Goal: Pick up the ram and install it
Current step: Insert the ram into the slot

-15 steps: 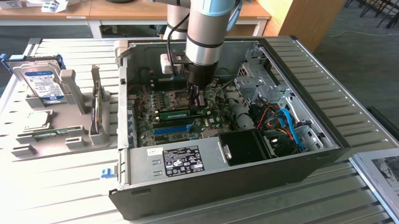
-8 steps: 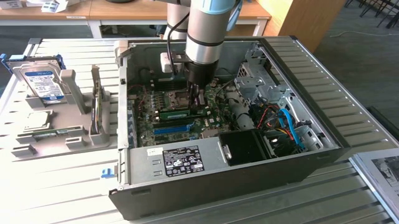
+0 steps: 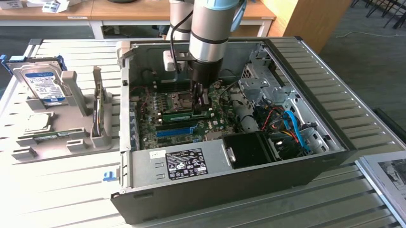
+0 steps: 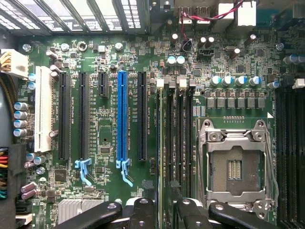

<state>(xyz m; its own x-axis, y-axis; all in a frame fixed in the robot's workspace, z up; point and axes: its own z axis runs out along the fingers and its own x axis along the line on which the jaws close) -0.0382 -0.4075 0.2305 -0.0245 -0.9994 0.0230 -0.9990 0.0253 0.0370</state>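
The ram (image 3: 178,115), a narrow green stick, sits lengthwise in a memory slot on the motherboard inside the open computer case (image 3: 330,137). My gripper (image 3: 203,107) hangs straight down over its right end in the exterior view, with the fingers open and the ram's upper edge between them. In the wrist view my gripper (image 4: 164,214) straddles the row of black memory slots (image 4: 177,133), its black fingers (image 4: 138,212) on either side of them. From that view I can tell the ram's thin edge apart from the slots.
A grey holder (image 3: 70,137) at the exterior view's left carries a silver hard drive (image 3: 43,85), a square CPU chip (image 3: 38,122) and an upright stick (image 3: 98,111). Beside the slots are the empty CPU socket (image 4: 236,167), a blue expansion slot (image 4: 122,119), the power supply (image 3: 184,161) and loose cables (image 3: 292,126).
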